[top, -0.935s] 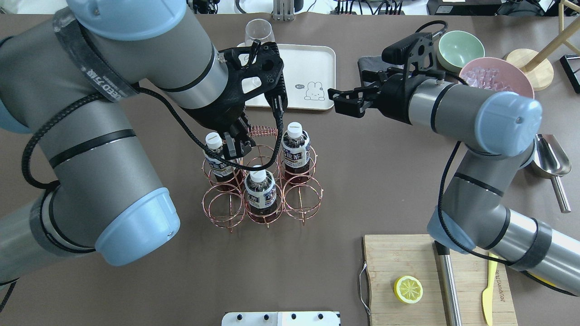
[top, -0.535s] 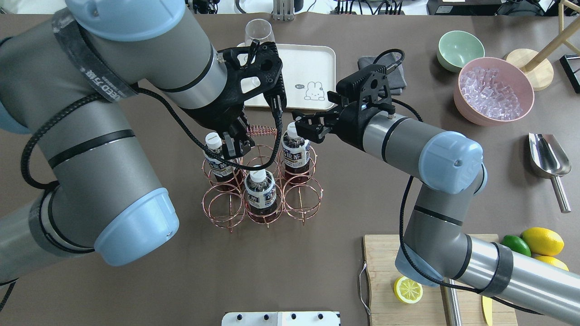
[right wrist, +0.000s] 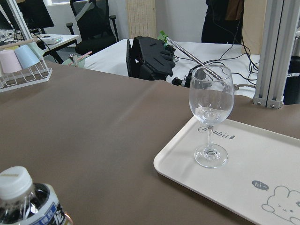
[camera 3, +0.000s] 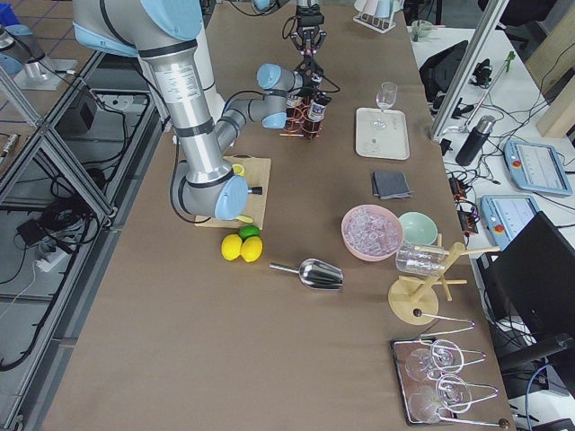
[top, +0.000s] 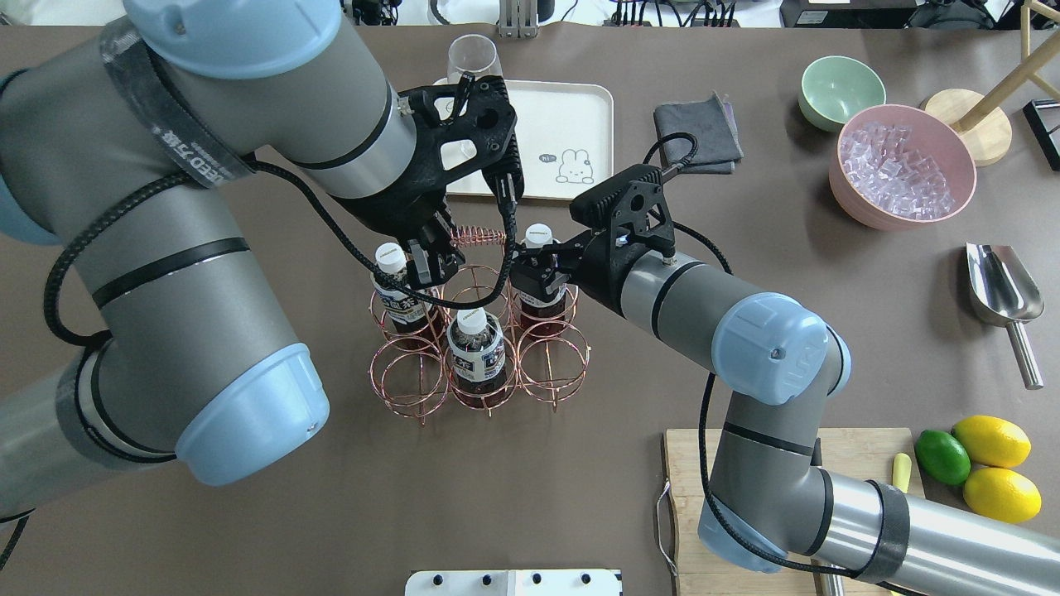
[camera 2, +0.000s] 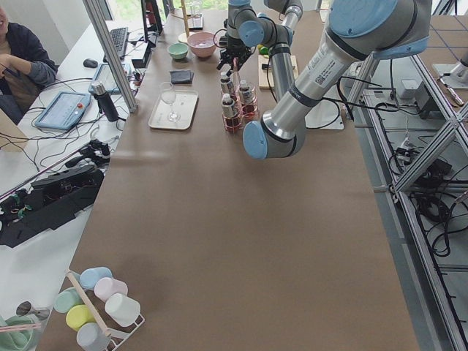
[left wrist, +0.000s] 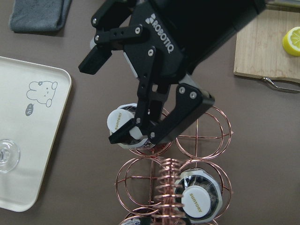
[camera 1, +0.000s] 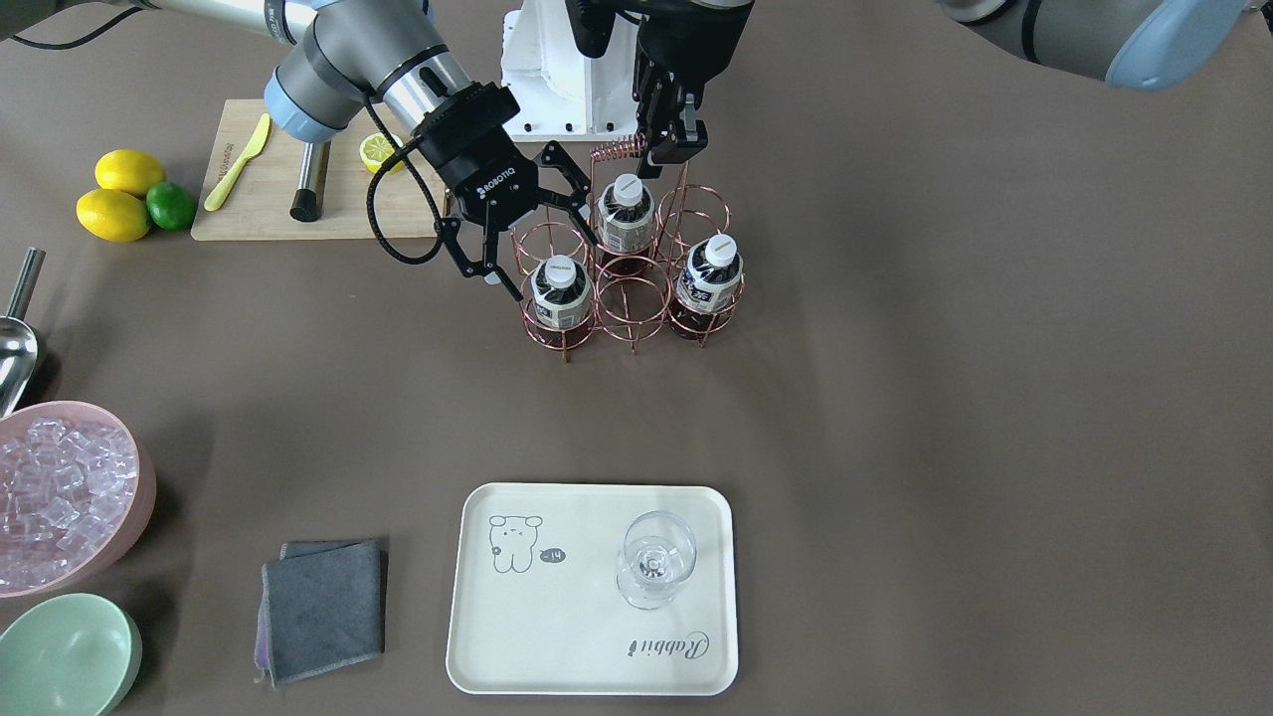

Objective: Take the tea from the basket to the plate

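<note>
Right gripper (left wrist: 133, 136) has swung in, jaws spread around the tea (camera 1: 557, 301) — should close squarely below its cap (camera 1: 563, 272); left gripper (camera 1: 668, 149) clamps basket (top: 479, 240).

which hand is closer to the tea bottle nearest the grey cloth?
Right. The right hand is open right beside that tea bottle; the left hand grips the basket handle, farther toward the robot.

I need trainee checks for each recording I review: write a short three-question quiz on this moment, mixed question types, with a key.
1. How many tea bottles stand in the basket? A two, B three, C four.
2. True or false: the wine glass stands on the plate.
3. Fill in: the right gripper at the basket is ___ (open or shut).
Key: 1 B; 2 true; 3 open.
</note>
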Controlling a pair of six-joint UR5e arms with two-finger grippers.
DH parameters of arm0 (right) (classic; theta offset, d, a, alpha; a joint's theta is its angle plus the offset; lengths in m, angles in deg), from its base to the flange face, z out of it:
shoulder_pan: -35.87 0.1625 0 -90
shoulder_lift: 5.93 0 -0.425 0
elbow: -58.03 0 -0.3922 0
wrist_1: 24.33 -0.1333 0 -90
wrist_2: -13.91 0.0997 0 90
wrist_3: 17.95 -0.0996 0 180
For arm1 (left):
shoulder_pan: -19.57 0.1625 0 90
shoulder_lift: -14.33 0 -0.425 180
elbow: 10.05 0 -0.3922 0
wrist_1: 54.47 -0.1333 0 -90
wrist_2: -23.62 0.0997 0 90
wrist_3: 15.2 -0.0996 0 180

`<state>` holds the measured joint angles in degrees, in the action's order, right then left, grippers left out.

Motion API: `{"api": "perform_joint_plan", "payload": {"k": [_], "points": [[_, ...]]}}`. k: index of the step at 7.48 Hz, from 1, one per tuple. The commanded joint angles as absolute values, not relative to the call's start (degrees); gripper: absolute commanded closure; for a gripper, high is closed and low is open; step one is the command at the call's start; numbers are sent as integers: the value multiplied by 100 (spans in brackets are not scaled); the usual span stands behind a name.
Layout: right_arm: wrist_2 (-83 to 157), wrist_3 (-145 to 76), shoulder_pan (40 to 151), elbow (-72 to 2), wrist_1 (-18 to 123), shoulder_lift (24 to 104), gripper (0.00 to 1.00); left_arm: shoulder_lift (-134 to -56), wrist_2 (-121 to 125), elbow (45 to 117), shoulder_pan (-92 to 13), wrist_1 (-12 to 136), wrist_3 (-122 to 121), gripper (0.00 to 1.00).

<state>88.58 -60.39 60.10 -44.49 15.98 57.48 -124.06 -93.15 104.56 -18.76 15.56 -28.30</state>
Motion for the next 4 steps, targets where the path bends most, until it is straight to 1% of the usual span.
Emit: {"api": "perform_joint_plan", "payload": {"k": [1,2,3,4], "points": [[8643,-5970,5942,-4296,1601,5762,34,-12401,-9301,10448,-1875,1558,-2838,100],[8581,-5788,5916,-4287,1601,5762,71,-12401,-9292,10448,-1875,1558,-2847,100],[8581,-5725,5916,-4287,1601,5753,100,-12410,-9301,10430,-1867,1558,-2847,100],[8589,-5715,5933,-4330,1610,5727,100,-12410,-9301,10439,-1875,1558,-2847,100]]}}
